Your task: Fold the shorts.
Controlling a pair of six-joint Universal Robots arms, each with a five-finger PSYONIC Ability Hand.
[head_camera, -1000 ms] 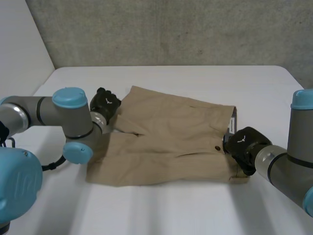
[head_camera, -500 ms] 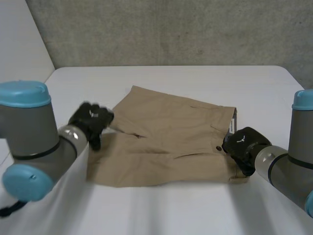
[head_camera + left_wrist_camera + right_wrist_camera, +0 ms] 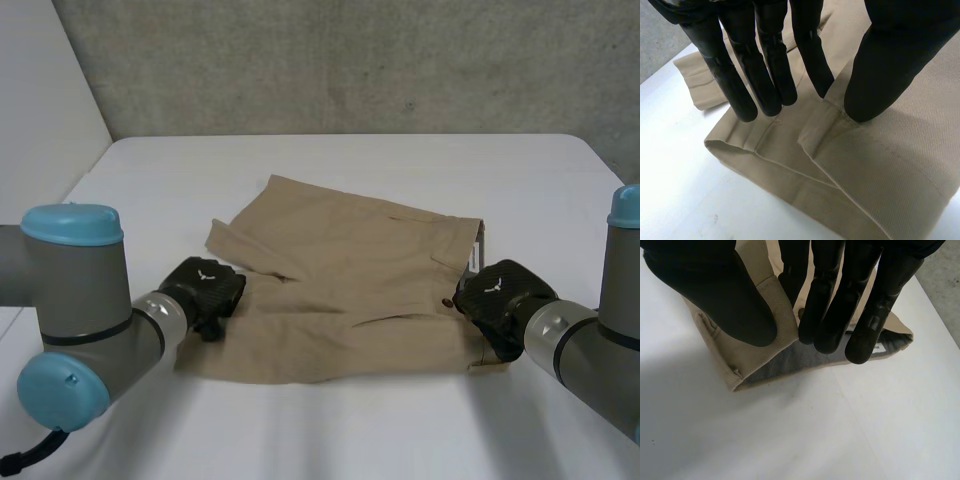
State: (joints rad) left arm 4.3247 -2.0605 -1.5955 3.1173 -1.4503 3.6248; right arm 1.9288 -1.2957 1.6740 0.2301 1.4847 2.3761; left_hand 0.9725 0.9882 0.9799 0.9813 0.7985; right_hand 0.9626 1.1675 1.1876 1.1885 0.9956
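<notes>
So the shorts (image 3: 350, 290) are lying flat on the bench (image 3: 380, 420), long axis running side to side between the two arms. Right hand (image 3: 497, 293) is pinching the waistband's near corner, thumb against fingers. Left hand (image 3: 205, 290) is closing thumb and fingers on the leg hem's near corner, taking hold of it as far as I can see.

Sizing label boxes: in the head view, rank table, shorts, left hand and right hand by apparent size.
1. table
2. shorts
3. left hand and right hand: about alike, so unranked.
</notes>
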